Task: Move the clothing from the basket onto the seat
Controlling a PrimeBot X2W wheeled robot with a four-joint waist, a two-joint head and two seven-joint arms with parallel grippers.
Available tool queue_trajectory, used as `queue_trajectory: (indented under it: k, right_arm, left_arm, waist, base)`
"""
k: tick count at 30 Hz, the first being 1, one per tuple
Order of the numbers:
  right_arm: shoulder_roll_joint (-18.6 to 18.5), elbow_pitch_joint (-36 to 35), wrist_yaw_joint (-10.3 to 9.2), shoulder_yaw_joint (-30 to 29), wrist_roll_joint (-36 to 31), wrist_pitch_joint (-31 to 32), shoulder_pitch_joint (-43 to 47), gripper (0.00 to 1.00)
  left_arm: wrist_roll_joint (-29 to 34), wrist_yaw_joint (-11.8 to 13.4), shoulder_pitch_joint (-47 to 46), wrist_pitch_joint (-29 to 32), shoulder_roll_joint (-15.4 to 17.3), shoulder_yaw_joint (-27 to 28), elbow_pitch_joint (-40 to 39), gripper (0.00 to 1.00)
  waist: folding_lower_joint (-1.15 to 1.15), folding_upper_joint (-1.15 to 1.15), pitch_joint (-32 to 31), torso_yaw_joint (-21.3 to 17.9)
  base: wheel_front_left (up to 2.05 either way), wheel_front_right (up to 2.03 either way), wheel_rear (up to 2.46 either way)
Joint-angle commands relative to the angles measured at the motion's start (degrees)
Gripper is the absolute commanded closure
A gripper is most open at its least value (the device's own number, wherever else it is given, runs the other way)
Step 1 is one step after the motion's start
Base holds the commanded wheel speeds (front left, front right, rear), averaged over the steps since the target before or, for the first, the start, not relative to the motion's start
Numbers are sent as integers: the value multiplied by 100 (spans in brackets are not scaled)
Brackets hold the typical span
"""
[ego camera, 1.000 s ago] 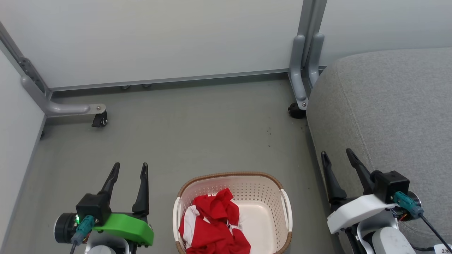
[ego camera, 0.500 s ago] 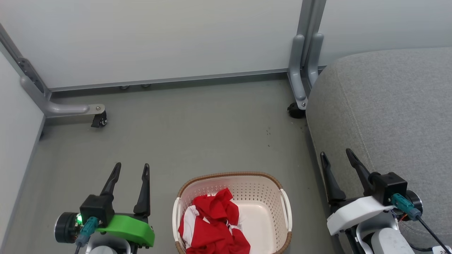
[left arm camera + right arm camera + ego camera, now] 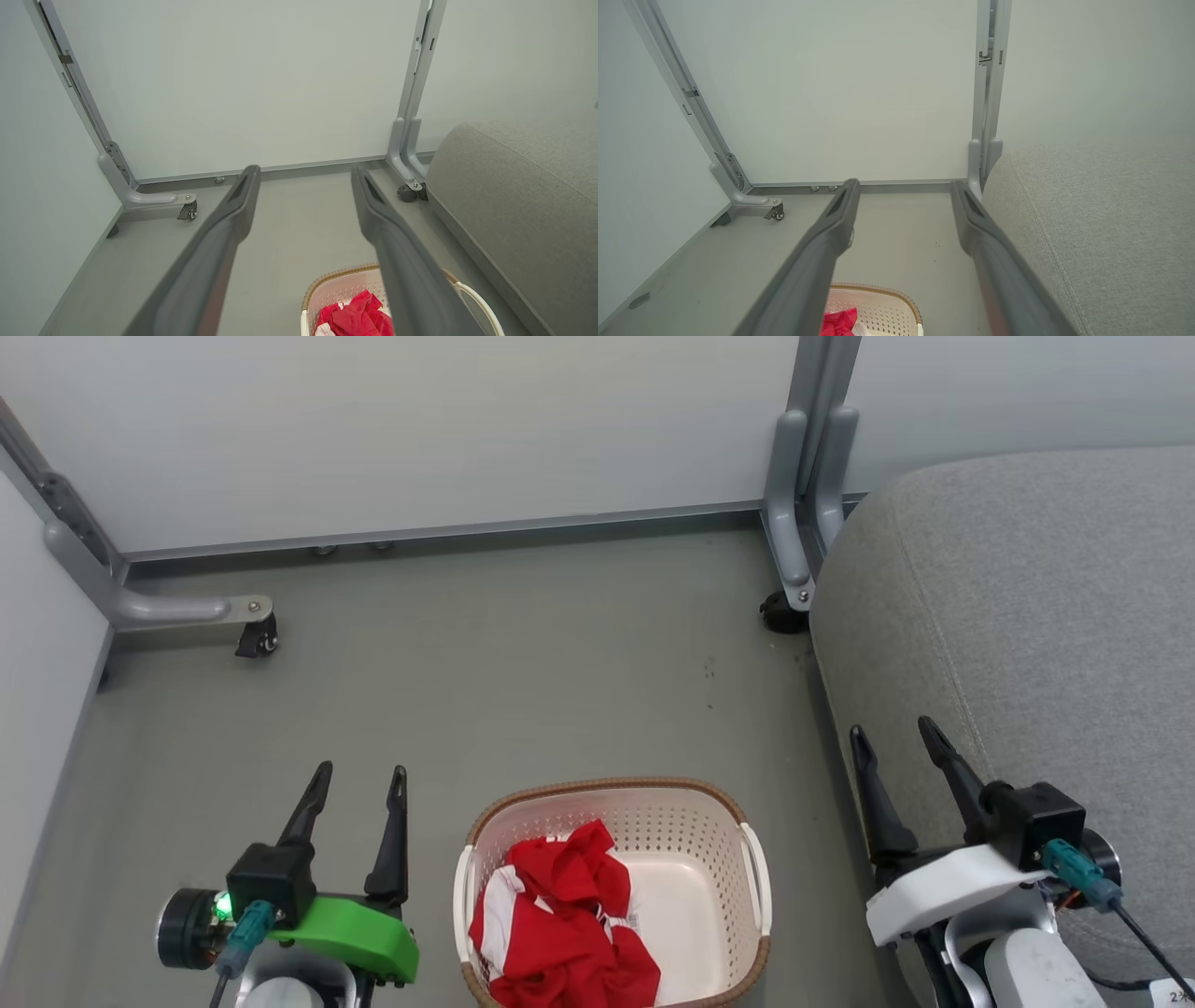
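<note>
Left claw (image 3: 361, 769) and right claw (image 3: 890, 728) both spread, empty, flanking the basket (image 3: 607, 786) on the floor. Since a second ago only the view has dipped slightly; nothing lifted, task unstarted. Count: two claws, one basket, one seat (image 3: 1027, 616), one red clothing (image 3: 560, 924) heap inside basket; garments inseparable.

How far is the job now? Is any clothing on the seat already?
Done: nothing. The red clothing lies in the basket, and the visible part of the seat bears none. In hand: nothing; the left gripper and right gripper stand open and empty beside the basket. Left: lifting all the clothing onto the seat.
</note>
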Motion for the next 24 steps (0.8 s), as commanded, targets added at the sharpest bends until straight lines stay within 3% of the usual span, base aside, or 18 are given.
queue_trajectory:
  k: [1, 12, 24]
  right_arm:
    - [-15, -77, 2, -7, 10, -2, -159, 0]
    - [-13, -363, 1, 220, 117, -183, -1059, 0]
    - [-9, -419, 1, 456, 296, -454, -1845, 0]
  left_arm:
    - [39, -18, -200, -19, -32, -36, 34, 0]
    - [269, 63, -1400, -10, -93, -786, 1101, 0]
    - [499, 36, -2864, 123, -84, -2333, 3384, 0]
  waist:
    - [0, 0, 241, -53]
    - [0, 0, 1758, -500]
    - [0, 0, 3092, -1009]
  base:
    - [0, 0, 0]
    - [0, 0, 0]
    - [0, 0, 0]
